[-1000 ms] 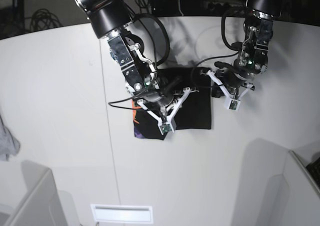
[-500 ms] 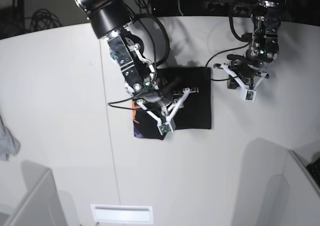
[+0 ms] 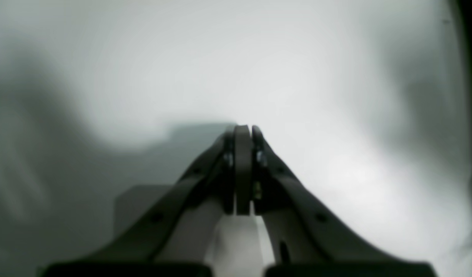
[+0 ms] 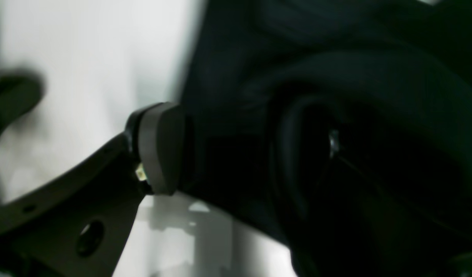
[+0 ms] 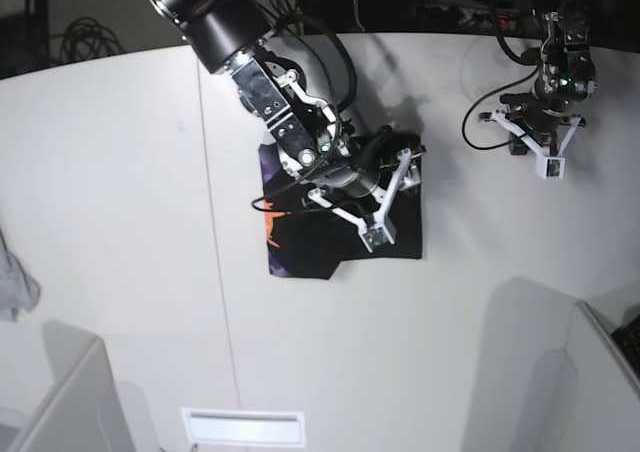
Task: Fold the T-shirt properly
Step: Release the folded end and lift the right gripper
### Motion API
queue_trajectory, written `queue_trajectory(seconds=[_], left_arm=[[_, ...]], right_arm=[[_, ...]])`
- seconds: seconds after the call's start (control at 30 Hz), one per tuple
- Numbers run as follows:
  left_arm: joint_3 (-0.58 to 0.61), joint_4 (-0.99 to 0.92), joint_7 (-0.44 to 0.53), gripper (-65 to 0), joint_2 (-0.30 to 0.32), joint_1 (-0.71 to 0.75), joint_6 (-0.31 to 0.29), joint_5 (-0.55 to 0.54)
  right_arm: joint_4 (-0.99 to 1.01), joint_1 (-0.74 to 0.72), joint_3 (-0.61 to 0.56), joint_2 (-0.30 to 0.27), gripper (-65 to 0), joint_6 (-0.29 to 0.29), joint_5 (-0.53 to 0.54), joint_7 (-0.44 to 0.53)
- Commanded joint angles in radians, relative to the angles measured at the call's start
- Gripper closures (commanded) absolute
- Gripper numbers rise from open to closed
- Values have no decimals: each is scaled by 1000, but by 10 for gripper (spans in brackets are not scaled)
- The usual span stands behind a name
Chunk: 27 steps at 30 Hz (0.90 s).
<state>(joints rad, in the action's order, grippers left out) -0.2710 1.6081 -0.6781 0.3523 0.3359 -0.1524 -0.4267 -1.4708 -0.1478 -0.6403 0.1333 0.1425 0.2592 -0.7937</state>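
At the far left edge of the base view a small grey cloth (image 5: 14, 290) lies on the white table (image 5: 120, 172), well apart from everything else. Near the middle of the frame the T-shirt (image 5: 400, 234) lies on the table as a black, roughly square bundle, with an orange-and-purple print showing along its left edge. The right gripper (image 5: 385, 177) is well above the upper part of the bundle. In the right wrist view its fingers (image 4: 159, 148) stand apart, one grey pad at the left seen against the edge of the dark cloth (image 4: 259, 96), with a raised fold of fabric showing between them; the other finger shows only dimly against the black, but the gripper is open and doesn't have hold of the cloth. In the upper right of the base view the left gripper (image 5: 535, 142) hangs over bare table, well clear of the shirt. Its wrist view shows the two pads (image 3: 242, 169) pressed together with nothing between them.
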Motion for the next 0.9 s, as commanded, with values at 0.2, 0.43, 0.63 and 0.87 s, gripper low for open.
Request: queue_trajectory(seconds=[0.2,0.43,0.63,0.87], left_arm=[[-6,11,-7,0,11,-1,9,4],[-6,11,-7,0,9,-7,9,2],[-7,7,-7,0,11,-13,9,2],[-7,10,-7,0,11,-14,9,2]], right_arm=[[-14,-78,-82,7,-419,-1,-7,20],[37,-143,-122,15,-419,-1,7,24],[9,-238,-230,12,-417,-1,147,20],[-182,-252,-117,-67,-255,87,147,-10]])
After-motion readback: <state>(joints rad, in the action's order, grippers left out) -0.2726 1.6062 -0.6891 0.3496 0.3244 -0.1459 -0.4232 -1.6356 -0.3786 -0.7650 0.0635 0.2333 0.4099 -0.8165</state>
